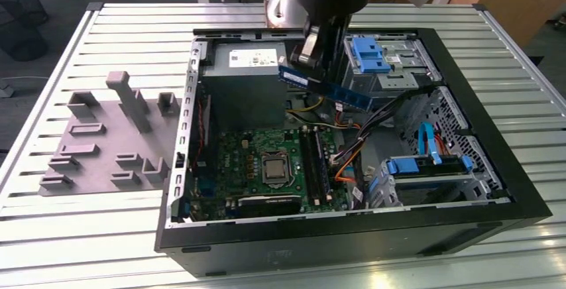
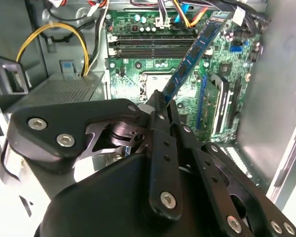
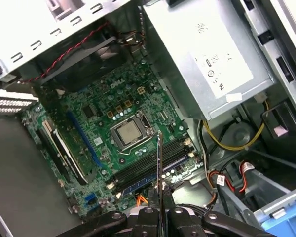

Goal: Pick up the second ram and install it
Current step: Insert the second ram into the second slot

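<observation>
The second ram's middle is between the tool's fingers, seemingly clamped.

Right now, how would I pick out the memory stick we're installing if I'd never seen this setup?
Find the open black computer case lying on the slatted metal table. Above its green motherboard, the black gripper hangs with its jaws shut on a long, thin, bluish-green memory stick. Unlike the black slots fixed to the board, it is held in the air, tilted.
</observation>
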You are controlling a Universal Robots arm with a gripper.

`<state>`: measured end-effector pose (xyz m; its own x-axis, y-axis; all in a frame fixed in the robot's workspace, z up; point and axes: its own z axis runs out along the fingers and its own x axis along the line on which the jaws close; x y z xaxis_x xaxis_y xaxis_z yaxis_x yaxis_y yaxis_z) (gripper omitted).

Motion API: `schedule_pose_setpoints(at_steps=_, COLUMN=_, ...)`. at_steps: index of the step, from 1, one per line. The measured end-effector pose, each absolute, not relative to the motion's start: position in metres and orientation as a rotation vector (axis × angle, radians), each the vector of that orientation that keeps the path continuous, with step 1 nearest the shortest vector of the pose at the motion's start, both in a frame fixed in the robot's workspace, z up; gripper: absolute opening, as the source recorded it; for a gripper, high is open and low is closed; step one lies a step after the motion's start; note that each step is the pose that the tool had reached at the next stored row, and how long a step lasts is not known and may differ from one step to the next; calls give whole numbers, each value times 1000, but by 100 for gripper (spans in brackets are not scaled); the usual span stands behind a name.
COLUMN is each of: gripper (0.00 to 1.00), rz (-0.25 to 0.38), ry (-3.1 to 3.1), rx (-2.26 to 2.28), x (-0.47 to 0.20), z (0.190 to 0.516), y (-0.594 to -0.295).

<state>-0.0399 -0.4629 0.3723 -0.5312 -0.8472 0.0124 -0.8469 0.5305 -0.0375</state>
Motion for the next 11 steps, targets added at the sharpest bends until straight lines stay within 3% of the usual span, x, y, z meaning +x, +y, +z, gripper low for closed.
schedule_pose_setpoints(at_steps=11, gripper=14, rz=-64, ry=2878, rx=-1251, x=-40, z=369, y=-463)
